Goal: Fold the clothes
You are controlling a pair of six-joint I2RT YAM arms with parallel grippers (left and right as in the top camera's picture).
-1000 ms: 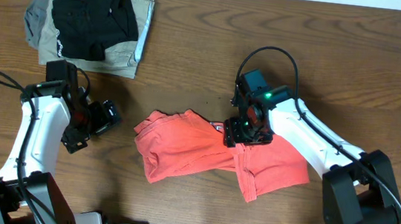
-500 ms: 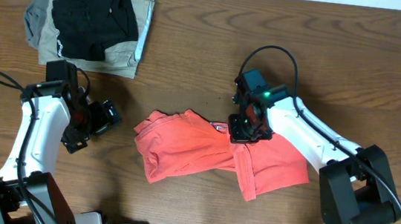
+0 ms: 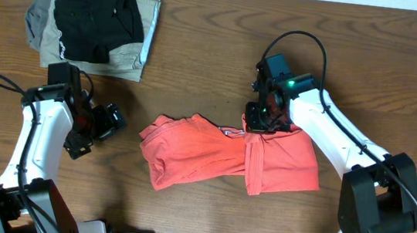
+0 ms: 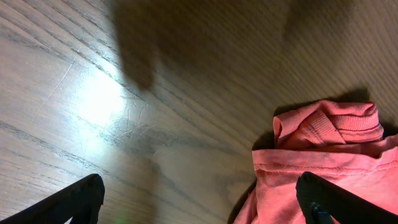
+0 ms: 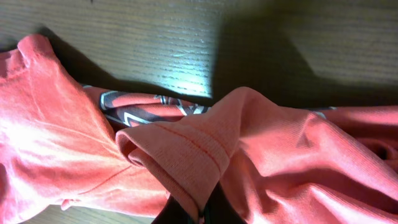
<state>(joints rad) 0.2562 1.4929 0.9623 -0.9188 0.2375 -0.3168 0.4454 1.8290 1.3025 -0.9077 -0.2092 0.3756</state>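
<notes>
On the counter (image 3: 216,47) the crumpled T-shirt (image 3: 189,157) is laid with its long axis left to right; its far-edge fold is pinched in the closed right end effector (image 3: 259,125), while the left end effector (image 3: 108,121) is spread wide, empty, near its left end

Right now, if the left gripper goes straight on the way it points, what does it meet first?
Most likely the bare wooden table. The open left gripper aims just beside the red-orange T-shirt, whose bunched edge lies off to the side of that line; depth is hard to judge.
</notes>
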